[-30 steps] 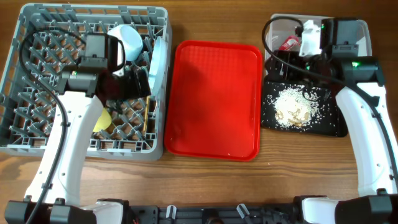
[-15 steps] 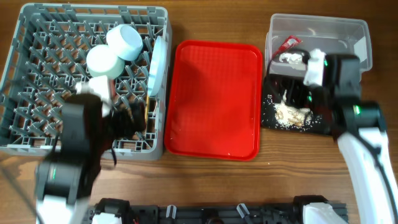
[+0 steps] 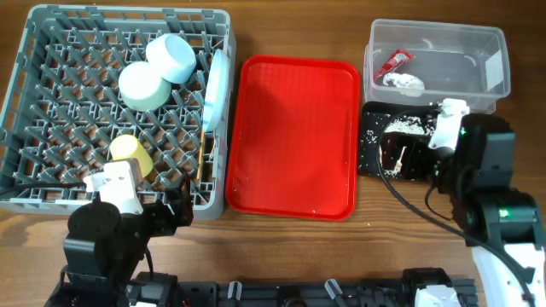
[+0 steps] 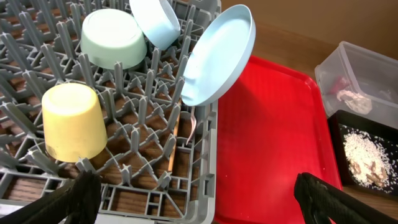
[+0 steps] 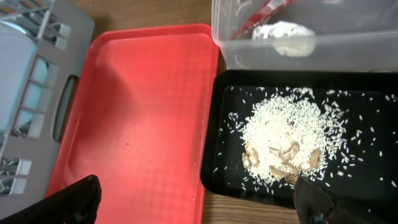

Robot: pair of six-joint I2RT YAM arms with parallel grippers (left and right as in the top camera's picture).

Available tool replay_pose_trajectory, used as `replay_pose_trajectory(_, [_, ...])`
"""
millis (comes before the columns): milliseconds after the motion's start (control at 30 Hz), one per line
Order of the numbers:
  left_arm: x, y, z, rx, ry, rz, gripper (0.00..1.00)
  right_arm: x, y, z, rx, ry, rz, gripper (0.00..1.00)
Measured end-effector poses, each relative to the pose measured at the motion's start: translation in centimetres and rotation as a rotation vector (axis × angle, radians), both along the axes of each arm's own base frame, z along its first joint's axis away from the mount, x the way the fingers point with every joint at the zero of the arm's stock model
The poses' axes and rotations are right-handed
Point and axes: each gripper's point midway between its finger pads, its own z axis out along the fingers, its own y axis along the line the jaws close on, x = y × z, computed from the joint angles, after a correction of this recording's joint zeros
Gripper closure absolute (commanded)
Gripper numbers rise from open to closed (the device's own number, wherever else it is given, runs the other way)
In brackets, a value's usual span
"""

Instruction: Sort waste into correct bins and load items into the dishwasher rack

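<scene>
Near the rack's (image 4: 207, 186) front edge, hangs with left fingers (image 4: 62, 202) spread wide, empty; beyond them yellow cup (image 4: 71, 121), green bowl (image 4: 115, 37), blue bowl (image 4: 155, 18), plate (image 4: 217, 56) on edge. Across the bench (image 3: 290, 243), hovers with right fingers (image 5: 68, 202) apart too over black tray (image 5: 367, 180) of rice (image 5: 283, 130); wrapper (image 5: 264, 12), tissue (image 5: 289, 31) in clear tub (image 5: 348, 50).

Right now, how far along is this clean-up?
Looks nearly done. The green bowl, blue bowl, yellow cup, plate and chopsticks sit in the rack; the wrapper and tissue lie in the clear tub, rice in the black tray. Left gripper and right gripper are open, holding nothing. The red tray looks bare.
</scene>
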Motion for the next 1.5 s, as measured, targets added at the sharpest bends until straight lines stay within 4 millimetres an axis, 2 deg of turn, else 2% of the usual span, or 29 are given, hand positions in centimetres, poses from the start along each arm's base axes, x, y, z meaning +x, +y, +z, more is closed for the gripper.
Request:
replay_pose_trajectory(367, [-1.0,0.2,-1.5,0.011,0.074,0.000,0.00,1.8,0.0,-5.9,-0.006,0.223,0.000,0.00])
replay_pose_trajectory(500, [-1.3,0.2,-1.9,0.014,0.094,0.000,0.00,1.7,0.0,-6.1,-0.006,0.232,0.000,0.00])
replay_pose_trajectory(600, [-1.4,0.2,-2.0,0.015,0.098,0.000,0.00,1.5,0.0,-5.1,-0.009,0.191,-0.003,0.00])
replay_pose_trajectory(700, [-1.4,0.2,-2.0,0.015,0.101,0.000,0.00,2.0,-0.3,-2.1,-0.017,0.038,-0.013,0.00])
replay_pose_trajectory(767, [-1.5,0.2,-2.1,0.015,0.102,0.000,0.00,2.4,-0.4,1.7,-0.036,-0.175,0.001,0.00])
replay_pose_trajectory(833, [-1.5,0.2,-2.2,0.016,0.106,0.000,0.00,1.9,-0.4,3.6,-0.057,-0.311,0.017,0.00])
replay_pose_trajectory(933, [-1.5,0.2,-2.2,0.016,0.106,0.000,0.00,0.6,-0.4,4.8,-0.078,-0.480,0.027,0.00])
replay_pose_trajectory(967, [-1.5,0.2,-2.2,0.016,0.107,0.001,0.00,-0.4,-0.1,5.6,-0.084,-0.611,0.039,0.00])
replay_pose_trajectory(1000, [-1.5,0.2,-2.3,0.016,0.109,0.000,0.00,-0.6,0.0,6.9,-0.081,-0.740,0.039,0.00])
replay_pose_trajectory(1067, [-1.5,0.2,-2.3,0.016,0.111,0.000,0.00,-2.5,0.4,6.7,-0.077,-0.872,0.051,0.00])
replay_pose_trajectory(1167, [-1.5,0.2,-2.3,0.016,0.110,0.000,0.00,-3.6,0.4,5.7,-0.074,-0.963,0.048,0.00])
replay_pose_trajectory(1267, [-1.5,0.2,-2.3,0.016,0.109,0.000,0.00,-4.1,0.4,4.1,-0.071,-1.037,0.044,0.00])
replay_pose_trajectory(1367, [-1.5,0.2,-2.3,0.016,0.109,0.000,0.00,-4.1,0.4,3.7,-0.070,-1.087,0.041,0.00])
replay_pose_trajectory(1500, [-1.5,0.2,-2.3,0.016,0.109,0.000,0.00,-3.4,0.2,1.0,-0.104,-1.043,0.042,0.00])
